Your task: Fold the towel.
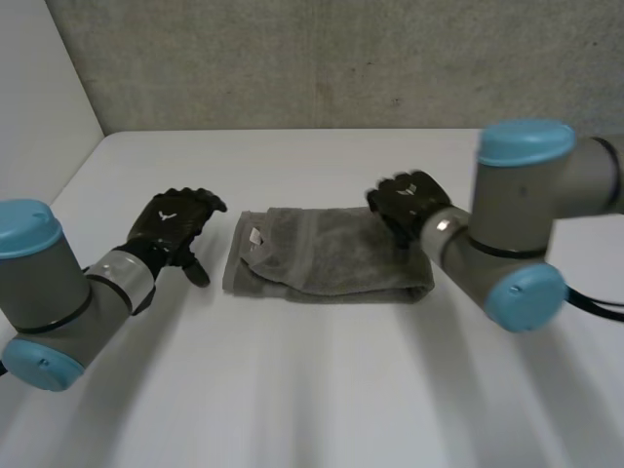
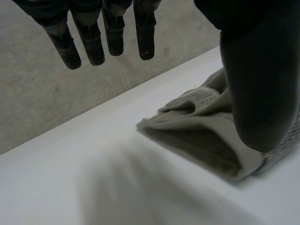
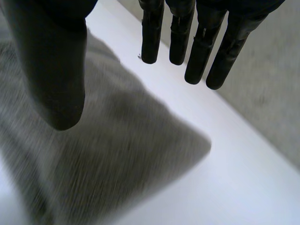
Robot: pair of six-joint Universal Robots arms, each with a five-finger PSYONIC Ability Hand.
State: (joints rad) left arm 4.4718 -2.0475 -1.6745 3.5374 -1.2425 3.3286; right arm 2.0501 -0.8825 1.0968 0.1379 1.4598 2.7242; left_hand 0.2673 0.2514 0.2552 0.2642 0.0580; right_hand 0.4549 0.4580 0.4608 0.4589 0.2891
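Left hand (image 1: pixel 178 222) is open: its fingers (image 2: pixel 108 40) are straight, the thumb (image 2: pixel 258 84) stands apart, and nothing is held. It hangs above the desk (image 1: pixel 312 390) just left of the towel (image 1: pixel 327 255), clear of the cloth. Right hand (image 1: pixel 408 203) is likewise open, with straight fingers well off the thumb. It sits over the towel's far right corner; whether it touches the cloth cannot be told.

The towel lies at mid-desk between the two hands, long side running left to right, doubled into a narrow band of layers. A label (image 1: pixel 258 237) lies on top near its left end.

Handling (judgement):
- The cloth looks light, soft and limp, so it will sag when lifted.
- It is neither fragile nor slippery, but the layers may slide apart.
- Take hold at the two corners of one short end, pinching all layers together between thumb and fingers.
- Carry that end across to the other.

View differences:
- The head view gives the full outline and both hands' stations.
- The left wrist view shows the left end edge-on, with stacked layers, an opening between them, and printed lines on the label.
- The right wrist view shows one towel corner lying under the thumb, with bare desk beyond the fingertips.
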